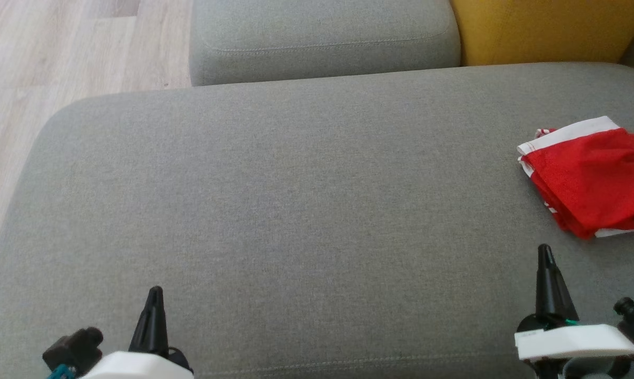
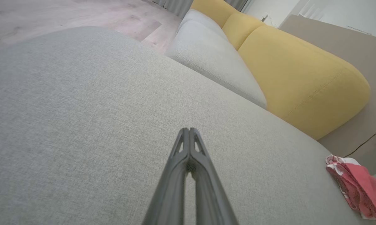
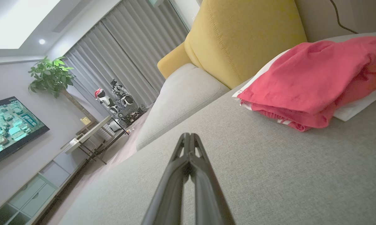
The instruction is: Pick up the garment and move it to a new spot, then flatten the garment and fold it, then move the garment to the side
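Nearest the robot, the left gripper [image 1: 155,292] and the right gripper [image 1: 544,250] hang over the front of the grey sofa seat [image 1: 296,184], each with fingers pressed together and holding nothing. Beyond the right gripper, the red-and-white garment [image 1: 591,179] lies in a loose folded stack near the seat's right edge. A shallow pinch may catch only the top layer, so the slack bundle could spill open or slide off.

garment [image 1: 591,179]: far side runs off the right edge, beyond the right fingers [image 1: 548,284]; the top fold hides the layers beneath.
screen [image 3: 10,125]: cut by the left edge, left of the fingers.
small figures [image 3: 119,100]: too small to tell.
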